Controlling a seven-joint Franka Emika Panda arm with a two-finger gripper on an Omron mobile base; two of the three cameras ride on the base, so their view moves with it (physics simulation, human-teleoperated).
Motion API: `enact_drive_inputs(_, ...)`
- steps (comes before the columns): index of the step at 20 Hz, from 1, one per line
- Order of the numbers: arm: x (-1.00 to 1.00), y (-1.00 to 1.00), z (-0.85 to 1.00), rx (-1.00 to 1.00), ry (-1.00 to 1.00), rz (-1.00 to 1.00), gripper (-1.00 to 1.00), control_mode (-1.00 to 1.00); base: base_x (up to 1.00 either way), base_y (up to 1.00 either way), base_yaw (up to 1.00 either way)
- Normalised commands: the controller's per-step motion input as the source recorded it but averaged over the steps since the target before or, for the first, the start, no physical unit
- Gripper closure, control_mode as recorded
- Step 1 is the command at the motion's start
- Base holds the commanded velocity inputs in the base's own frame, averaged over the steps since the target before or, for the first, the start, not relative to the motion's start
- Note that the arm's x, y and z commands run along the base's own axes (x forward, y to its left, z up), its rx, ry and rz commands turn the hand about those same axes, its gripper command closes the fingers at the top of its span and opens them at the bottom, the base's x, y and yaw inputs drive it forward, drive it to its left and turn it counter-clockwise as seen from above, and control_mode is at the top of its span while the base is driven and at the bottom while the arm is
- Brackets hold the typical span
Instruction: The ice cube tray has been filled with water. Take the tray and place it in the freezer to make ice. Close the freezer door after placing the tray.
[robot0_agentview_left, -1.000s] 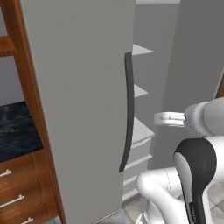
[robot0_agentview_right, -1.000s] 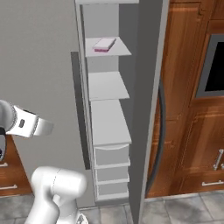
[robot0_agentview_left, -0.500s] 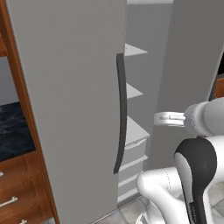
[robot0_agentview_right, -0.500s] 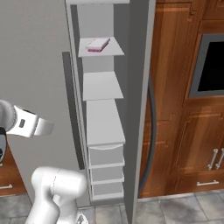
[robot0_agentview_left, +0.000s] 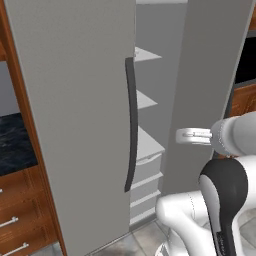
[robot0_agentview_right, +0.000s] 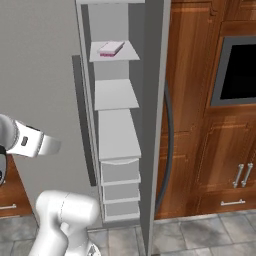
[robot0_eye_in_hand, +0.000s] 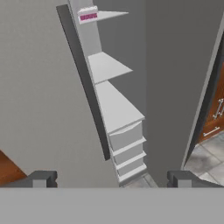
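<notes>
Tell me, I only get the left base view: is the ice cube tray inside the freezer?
Observer: Yes, the right base view shows the ice cube tray lying on an upper shelf of the freezer.
Operator: Is the claw holding anything?
Observer: No, the hand view shows the claw open and empty.
Operator: Does the open freezer door have a handle?
Observer: Yes, the right base view shows a long dark curved handle on its outer face.

Warm brown wood cabinets (robot0_agentview_right: 200, 150) with metal pulls stand right of the gripper, a dark built-in oven window (robot0_agentview_right: 239, 70) above them. Grey floor tiles (robot0_agentview_right: 210, 235) lie below. Left sits a dark speckled countertop (robot0_agentview_left: 12, 147) over wooden drawers (robot0_agentview_left: 20, 230).
</notes>
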Motion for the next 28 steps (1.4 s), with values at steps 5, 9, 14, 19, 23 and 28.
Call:
enact_drive_inputs(5, 0.0, -0.01, 0.0, 0.01, -0.01, 0.0, -1.0, -1.0, 0.0, -0.02, 0.0)
enact_drive_inputs(9, -0.01, -0.5, 0.0, 0.17, -0.16, 0.05, -1.0, -1.0, 0.0, 0.0, 0.0)
enact_drive_inputs(14, -0.23, -0.84, -0.09, 0.47, -0.33, 0.07, -1.0, -1.0, 0.0, 0.0, 0.0)
enact_drive_inputs(19, -0.11, -0.72, -0.27, 0.52, -0.28, 0.0, -1.0, -1.0, 0.0, 0.0, 0.0)
enact_drive_inputs(23, 0.05, -0.76, -0.45, 0.37, -0.12, 0.04, -1.0, -1.0, 0.0, 0.0, 0.0)
enact_drive_inputs(28, 0.0, -0.96, -0.48, 0.32, -0.11, 0.11, -1.0, -1.0, 0.0, 0.0, 0.0)
